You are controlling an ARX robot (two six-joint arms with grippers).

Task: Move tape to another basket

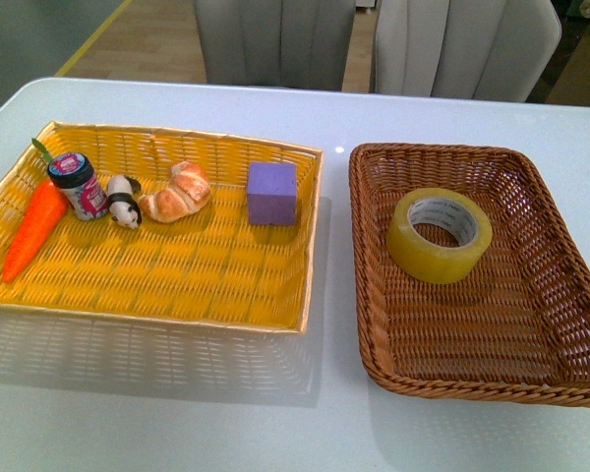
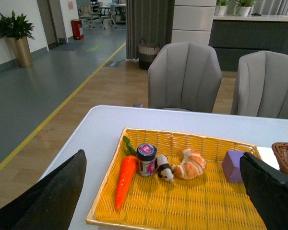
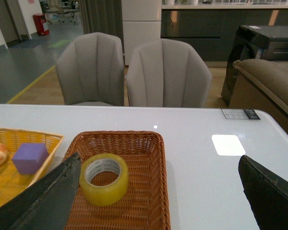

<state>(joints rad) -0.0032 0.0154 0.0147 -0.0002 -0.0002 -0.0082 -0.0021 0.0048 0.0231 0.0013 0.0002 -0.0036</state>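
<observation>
The yellow tape (image 1: pixel 440 235) with a white core lies flat inside the brown wicker basket (image 1: pixel 570 344) on the table's right side. It also shows in the right wrist view (image 3: pixel 104 178), inside the basket (image 3: pixel 156 191). My right gripper (image 3: pixel 158 201) is open and empty, raised above the table, its fingers (image 3: pixel 48 199) wide apart. My left gripper (image 2: pixel 163 196) is open and empty, raised short of the yellow tray (image 2: pixel 192 211). Neither arm shows in the front view.
The yellow woven tray (image 1: pixel 177 285) on the left holds a carrot (image 1: pixel 34 228), a small jar (image 1: pixel 78 184), a panda figure (image 1: pixel 124 202), a croissant (image 1: pixel 176 193) and a purple cube (image 1: pixel 271 193). Two grey chairs (image 1: pixel 374 44) stand behind the white table.
</observation>
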